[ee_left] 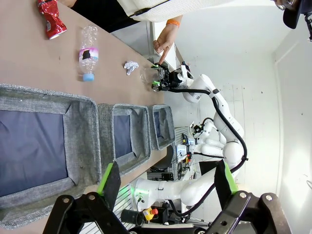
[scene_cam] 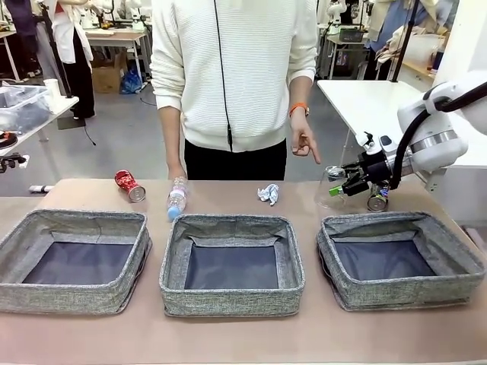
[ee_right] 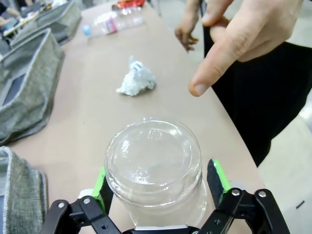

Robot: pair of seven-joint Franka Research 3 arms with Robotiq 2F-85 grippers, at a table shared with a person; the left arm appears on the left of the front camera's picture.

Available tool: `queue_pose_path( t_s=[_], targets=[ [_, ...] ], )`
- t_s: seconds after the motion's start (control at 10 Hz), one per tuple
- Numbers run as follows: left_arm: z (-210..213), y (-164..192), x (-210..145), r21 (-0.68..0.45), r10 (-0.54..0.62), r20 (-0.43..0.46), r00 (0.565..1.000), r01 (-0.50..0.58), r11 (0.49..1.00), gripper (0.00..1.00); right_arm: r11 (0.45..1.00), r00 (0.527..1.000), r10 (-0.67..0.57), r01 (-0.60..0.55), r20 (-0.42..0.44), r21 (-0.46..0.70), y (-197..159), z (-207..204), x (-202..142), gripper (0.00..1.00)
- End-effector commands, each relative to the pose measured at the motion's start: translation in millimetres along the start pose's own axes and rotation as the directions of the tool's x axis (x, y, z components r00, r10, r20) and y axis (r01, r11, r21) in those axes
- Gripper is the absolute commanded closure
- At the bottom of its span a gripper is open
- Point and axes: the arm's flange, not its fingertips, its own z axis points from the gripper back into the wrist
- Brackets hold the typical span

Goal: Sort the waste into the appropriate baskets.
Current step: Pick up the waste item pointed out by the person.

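Note:
My right gripper (scene_cam: 340, 188) (ee_right: 158, 176) is open, its green pads on either side of a clear plastic cup (scene_cam: 335, 185) (ee_right: 153, 165) at the table's far right. A dark can (scene_cam: 377, 201) lies just beside it. Along the far edge lie a crumpled white paper wad (scene_cam: 268, 194) (ee_right: 136, 80), a clear bottle (scene_cam: 176, 198) (ee_left: 87, 53) and a crushed red can (scene_cam: 129, 185) (ee_left: 51, 19). Three grey baskets stand in a row: left (scene_cam: 76, 220), middle (scene_cam: 228, 222), right (scene_cam: 396, 220). My left gripper (ee_left: 166, 173) is open and holds nothing.
A person in a white top stands at the far side. One hand (scene_cam: 304, 144) (ee_right: 234, 44) points a finger down toward the cup. The other hand rests near the bottle. A white table (scene_cam: 365, 99) stands behind at the right.

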Motion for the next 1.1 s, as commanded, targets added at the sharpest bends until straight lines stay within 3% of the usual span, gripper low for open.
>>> queue_pose_path(
  t_s=[0.0, 0.1, 0.2, 0.3, 0.4, 0.5, 1.0],
  targets=[
    [-0.9, -1.4, 1.0, -0.017, -0.017, 0.003, 1.000, 0.017, 1.000, 0.00, 0.999, 0.999, -0.028, 0.029, -0.022, 0.019, -3.9, -0.7, 4.0, 0.20],
    [-0.9, -1.4, 1.0, -0.017, -0.017, 0.003, 1.000, 0.017, 1.000, 0.00, 0.999, 0.999, -0.033, 0.033, -0.022, 0.019, -4.3, 0.1, 3.9, 0.40],
    [-0.9, -1.4, 1.0, -0.017, -0.017, 0.003, 1.000, 0.017, 1.000, 0.00, 0.999, 0.999, -0.035, 0.036, -0.024, 0.019, -4.7, 0.7, 3.7, 0.22],
    [-0.9, -1.4, 1.0, -0.017, -0.017, 0.003, 1.000, 0.017, 1.000, 0.00, 0.999, 0.999, -0.039, 0.040, -0.021, 0.016, -5.3, 2.1, 3.4, 0.59],
    [-0.9, -1.4, 1.0, -0.017, -0.017, 0.003, 1.000, 0.017, 1.000, 0.00, 0.999, 0.999, -0.042, 0.043, -0.021, 0.014, -5.6, 3.1, 3.0, 0.42],
    [-0.9, -1.4, 1.0, -0.017, -0.017, 0.003, 1.000, 0.017, 1.000, 0.00, 0.999, 0.999, -0.049, 0.050, -0.022, 0.012, -5.9, 4.6, 2.0, 0.79],
    [-0.9, -1.4, 1.0, -0.017, -0.017, 0.003, 1.000, 0.017, 1.000, 0.00, 0.998, 0.998, -0.067, 0.067, -0.022, 0.012, -6.6, 11.2, -2.0, 0.79]
  ],
)
